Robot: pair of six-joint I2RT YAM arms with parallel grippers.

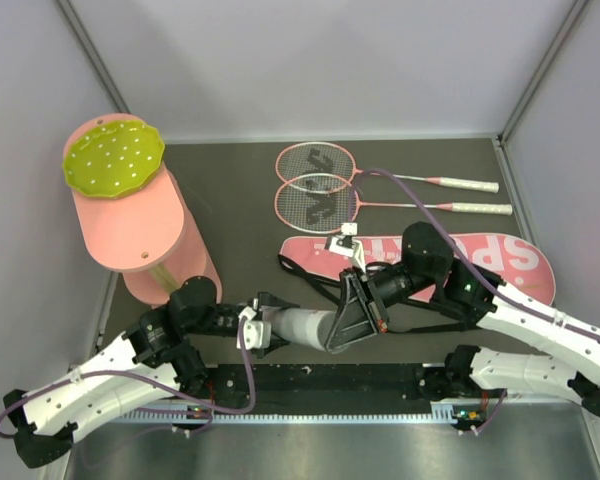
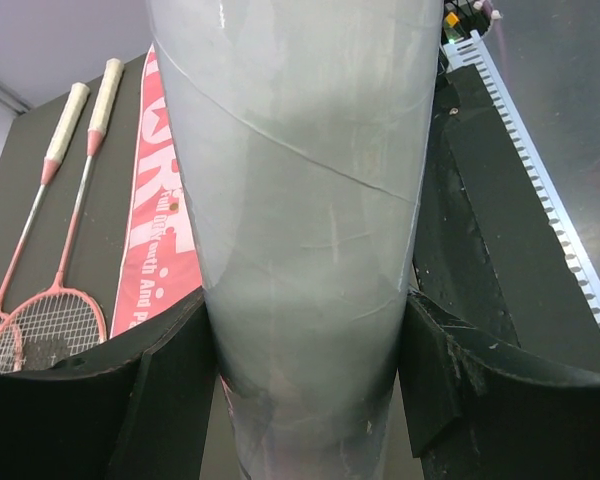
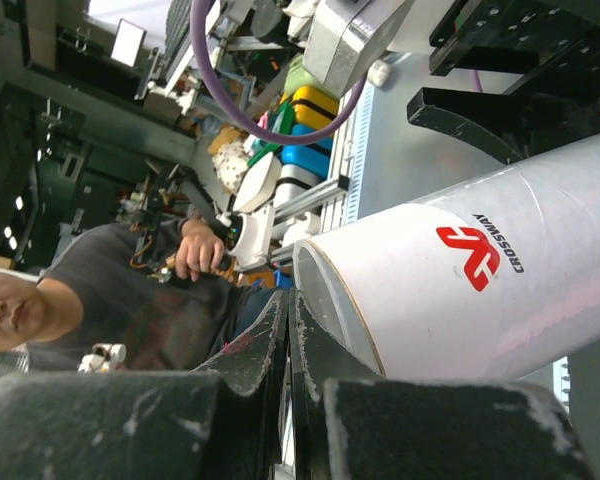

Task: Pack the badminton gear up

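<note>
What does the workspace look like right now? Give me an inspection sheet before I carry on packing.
Surface: dark table mat, no spills seen.
Job's things: white tube held horizontal near the front; two pink rackets side by side at the back; SPORT bag flat in front of them; shuttlecocks: nothing seen.
Clutter: pink cylinder with a yellow-green dotted disc, far left.
Hands: left hand clamped on the tube; right hand shut, empty, beside the tube's open rim, contact unclear.
Cables: purple cable crosses over the racket shafts; another loops by the left arm.
Surroundings: grey enclosure walls; a person beyond the table.
</note>
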